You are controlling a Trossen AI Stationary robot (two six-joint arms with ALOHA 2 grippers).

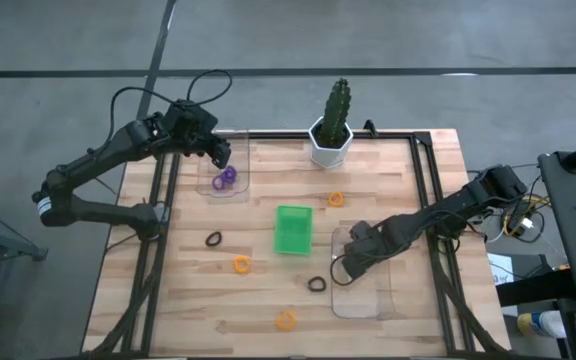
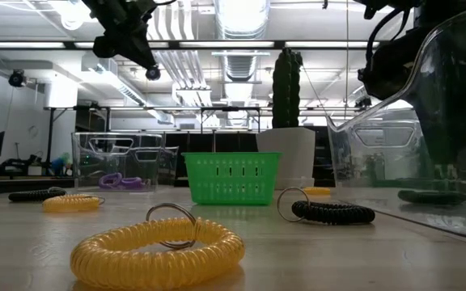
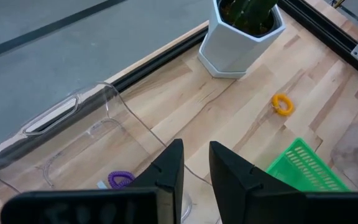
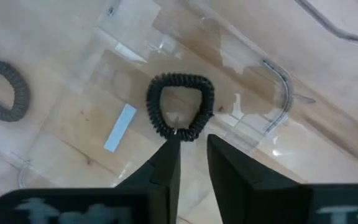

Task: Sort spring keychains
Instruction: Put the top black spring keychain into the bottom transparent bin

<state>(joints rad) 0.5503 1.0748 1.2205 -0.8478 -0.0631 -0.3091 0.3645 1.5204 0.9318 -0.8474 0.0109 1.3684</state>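
- Right claw slightly parted, gripping nothing, above black coiled keychain lying in right clear plastic tray.
- Left claw narrowly parted, empty, over far-left clear tray holding purple coiled keychains; the high and low views show two.
- Orange coils and black coils scattered on wooden surface.

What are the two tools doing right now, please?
Left tool: slightly open, empty.
Right tool: slightly open, over the black keychain.

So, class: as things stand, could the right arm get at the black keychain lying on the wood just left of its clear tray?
Probably yes. The black keychain lies in the open beside the clear tray, close to the right gripper, with nothing covering it; only the tray's low wall stands between.
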